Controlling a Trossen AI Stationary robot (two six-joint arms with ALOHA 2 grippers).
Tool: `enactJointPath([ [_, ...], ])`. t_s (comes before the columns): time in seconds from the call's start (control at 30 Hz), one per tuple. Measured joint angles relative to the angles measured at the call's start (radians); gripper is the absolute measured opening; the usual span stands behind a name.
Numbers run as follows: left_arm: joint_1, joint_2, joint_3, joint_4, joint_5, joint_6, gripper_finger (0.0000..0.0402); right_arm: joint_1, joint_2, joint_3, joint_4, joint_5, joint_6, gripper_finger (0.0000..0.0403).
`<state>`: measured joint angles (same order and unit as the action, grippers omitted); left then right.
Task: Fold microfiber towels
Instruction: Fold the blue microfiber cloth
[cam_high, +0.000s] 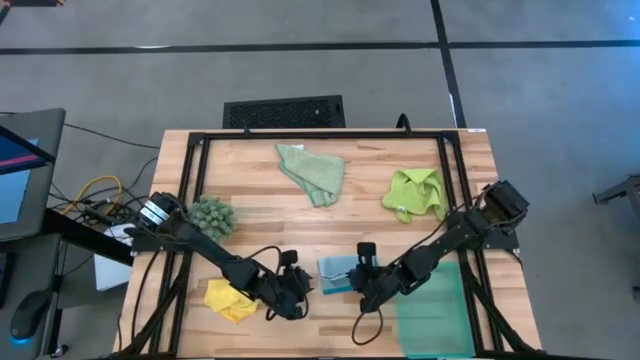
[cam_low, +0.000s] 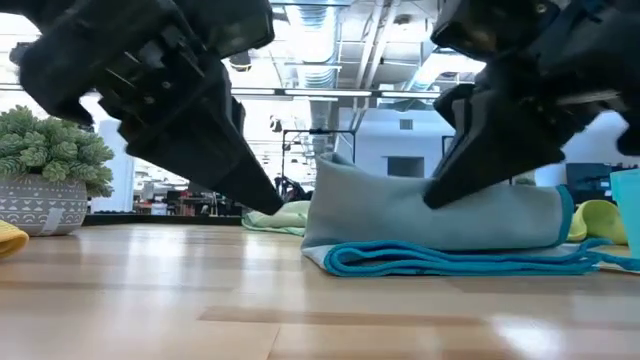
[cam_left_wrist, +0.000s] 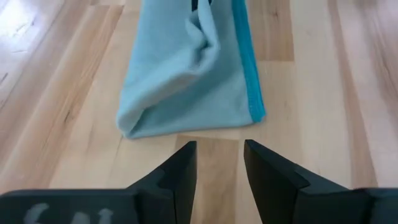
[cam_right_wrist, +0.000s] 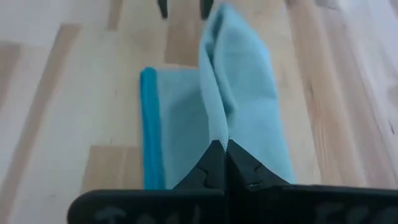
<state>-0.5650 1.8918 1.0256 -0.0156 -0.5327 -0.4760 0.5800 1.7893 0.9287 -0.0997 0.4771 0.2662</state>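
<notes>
My right gripper (cam_right_wrist: 219, 163) is pinched fully together on a raised fold of the soft light blue microfiber towel with its brighter blue hem (cam_high: 338, 272), lifting that layer above the rest of the cloth, which lies flat on the pale wooden-plank desk (cam_high: 260, 205). My left gripper (cam_left_wrist: 219, 163) sits just beside the towel's other end, its jaws partly apart and holding nothing, pointed at the near edge. I judge this fold to be under way and not finished: the held flap has not been laid down. Of the other cloths, the pale sage green towel (cam_high: 312, 172) lies rumpled well beyond the blue towel, the lime green one (cam_high: 415, 193) is bunched on the far side of it toward my right arm, and the yellow one (cam_high: 229, 299) sits crumpled just past my left gripper; none looks neatly folded, so most of the work remains. Behind the blue towel the room shows bright ceiling lights and dark frames.
</notes>
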Motion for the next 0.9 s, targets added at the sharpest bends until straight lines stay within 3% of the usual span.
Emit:
enactJointPath([
  [0.67, -0.002, 0.004, 0.001, 0.011, 0.001, 0.003, 0.0127, 0.028, 0.012, 0.000, 0.034, -0.058, -0.169, 0.0022],
  [0.9, 0.001, 0.071, 0.002, 0.226, 0.024, 0.179, 0.0127, 0.026, 0.015, -0.001, 0.025, -0.056, -0.170, 0.0019],
])
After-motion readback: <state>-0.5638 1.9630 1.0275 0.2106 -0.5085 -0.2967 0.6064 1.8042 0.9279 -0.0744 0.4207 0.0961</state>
